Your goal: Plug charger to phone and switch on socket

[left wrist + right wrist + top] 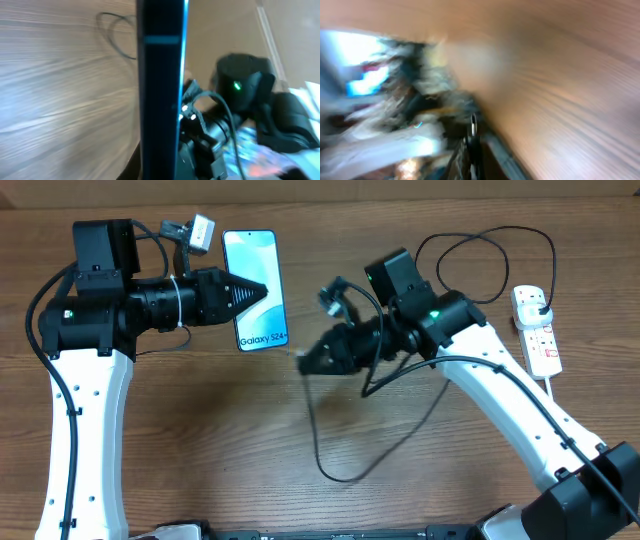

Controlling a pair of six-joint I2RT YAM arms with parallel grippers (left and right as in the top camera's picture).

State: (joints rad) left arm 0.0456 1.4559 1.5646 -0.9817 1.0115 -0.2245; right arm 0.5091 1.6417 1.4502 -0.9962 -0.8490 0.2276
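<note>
**Inspector:** Two grippers to account for. State of each?

**Assistant:** Left gripper [262, 290] is pinched on the phone [255, 260], gripping it from the edge nearest its own arm. The screen faces up, and its wrist view shows the phone edge-on. Right gripper [303, 363] has its jaws pressed together on the charger [316, 430] at the cable's end, just beside the phone's "Galaxy S24" end. Its wrist view is too blurred to confirm this.

**Inspector:** Socket?

**Assistant:** The socket [545, 350] lies flat on the table [200, 450] at the far right, well apart from both grippers. A white plug sits at its far end. Switch positions cannot be read.
</note>
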